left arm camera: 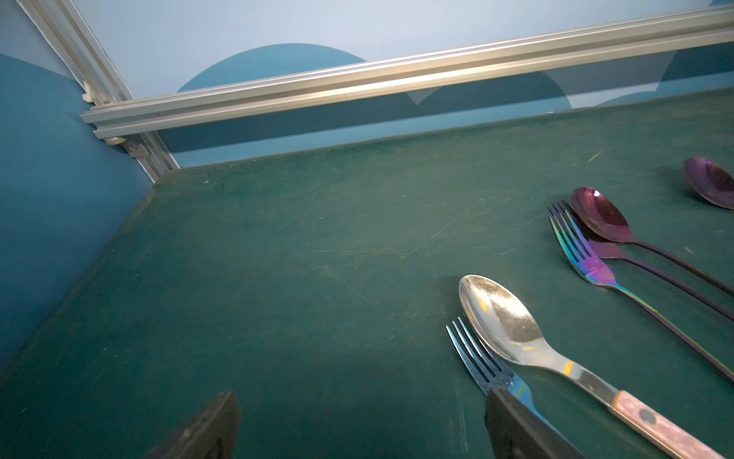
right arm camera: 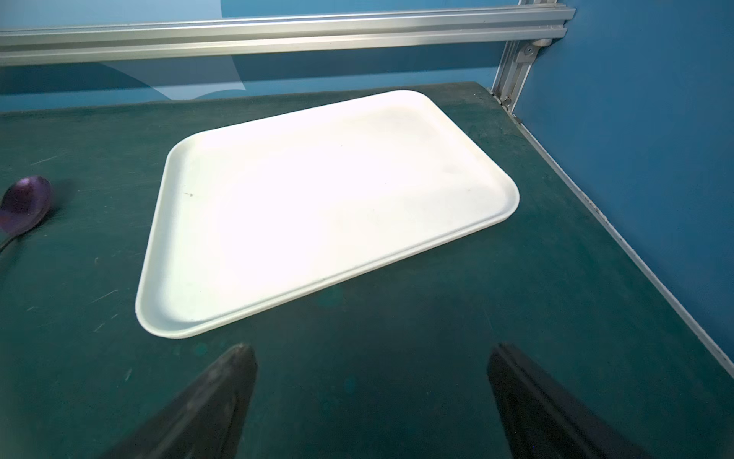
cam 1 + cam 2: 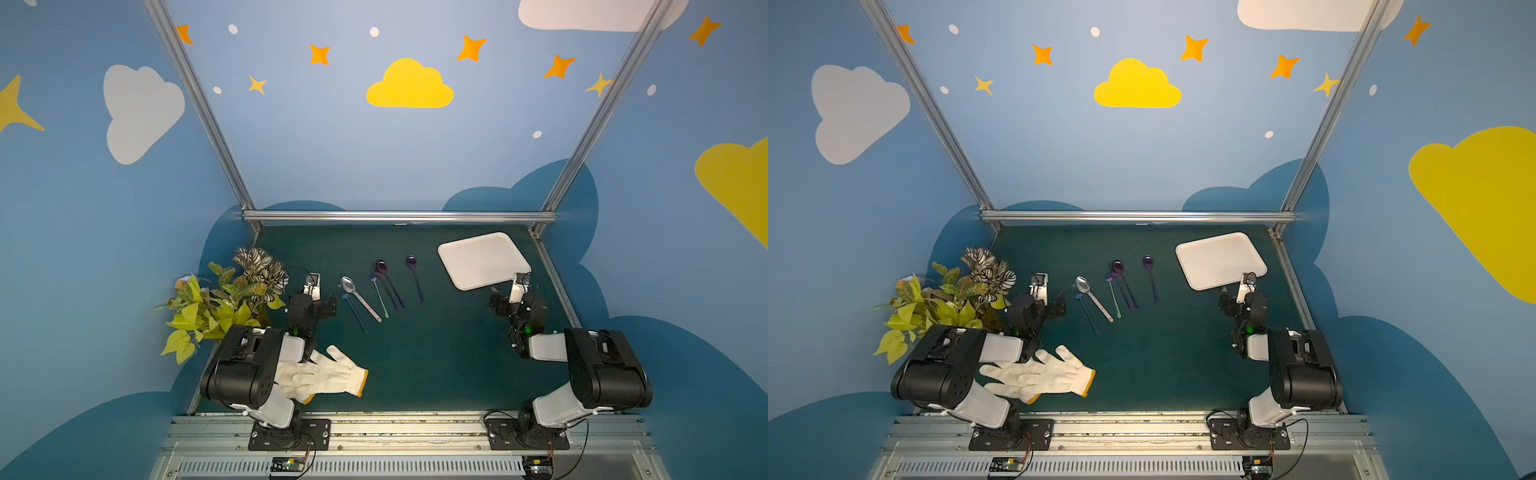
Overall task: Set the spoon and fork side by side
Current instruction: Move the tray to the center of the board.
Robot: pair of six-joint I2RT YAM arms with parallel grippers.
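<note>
L gripper (image 1: 363, 401) jaws wide apart, empty, next to blue fork (image 1: 496, 377) lying tight alongside silver spoon (image 1: 512, 330) on green table (image 3: 436, 353); R gripper (image 2: 373, 353) apart too, empty, near white tray (image 2: 317, 198).

Surface: dark green, scratched table top (image 3: 436, 357). Far right: white rectangular plastic tray (image 3: 482, 261), lying flat. Centre, handles towards the robot: silver spoon with pink wooden handle (image 3: 362, 301), bowl against the tines of a blue metal fork (image 3: 354, 311). An iridescent fork (image 3: 379, 293) and a purple spoon (image 3: 392, 286) lie just beside each other. A second purple spoon (image 3: 417, 282) lies apart, nearer the tray. Near left: white knit gloves with orange cuffs (image 3: 324, 374). Left edge: leafy green plant (image 3: 220, 299).
</note>
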